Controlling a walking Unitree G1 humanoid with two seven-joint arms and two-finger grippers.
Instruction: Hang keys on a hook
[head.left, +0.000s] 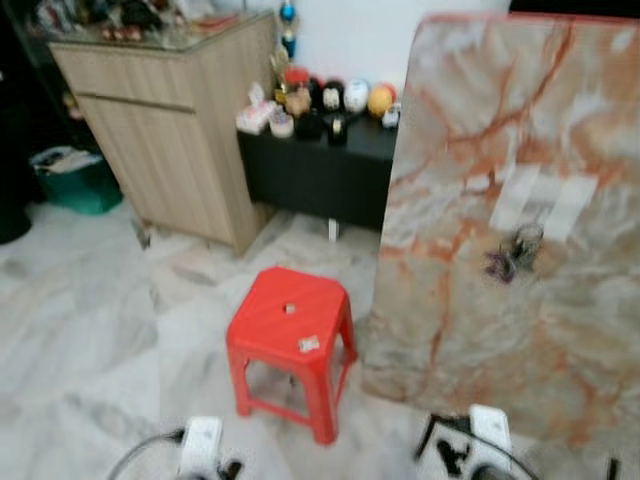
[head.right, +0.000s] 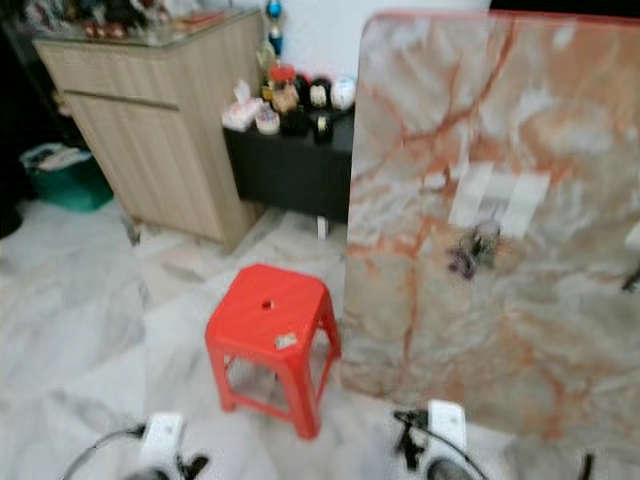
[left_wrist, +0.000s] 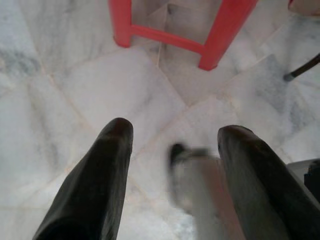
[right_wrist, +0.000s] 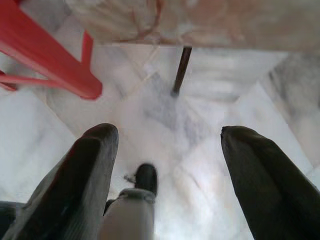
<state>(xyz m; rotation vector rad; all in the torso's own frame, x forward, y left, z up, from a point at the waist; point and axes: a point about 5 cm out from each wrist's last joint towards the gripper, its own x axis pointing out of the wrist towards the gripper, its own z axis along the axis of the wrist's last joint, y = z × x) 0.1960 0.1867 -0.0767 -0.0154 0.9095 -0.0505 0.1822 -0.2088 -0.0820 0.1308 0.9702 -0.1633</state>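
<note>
Dark keys (head.left: 512, 255) are lying on the level pink-veined marble slab (head.left: 470, 150) (no legible writing); left gripper (left_wrist: 172, 142) and right gripper (right_wrist: 167, 140) are gaping wide, holding nothing, over the marble floor (left_wrist: 75, 85).

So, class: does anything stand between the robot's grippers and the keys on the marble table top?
Nothing visible does. The keys lie on the level marble table top; the red stool stands to the left, off the right gripper's path.

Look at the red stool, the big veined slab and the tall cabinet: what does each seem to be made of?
Red stool: probably moulded plastic, uniform glossy red in one piece.
Veined slab: looks like polished marble or marble-look laminate, with orange veins.
Tall cabinet: wood or wood-grain laminate, matte with pale grain lines.
</note>
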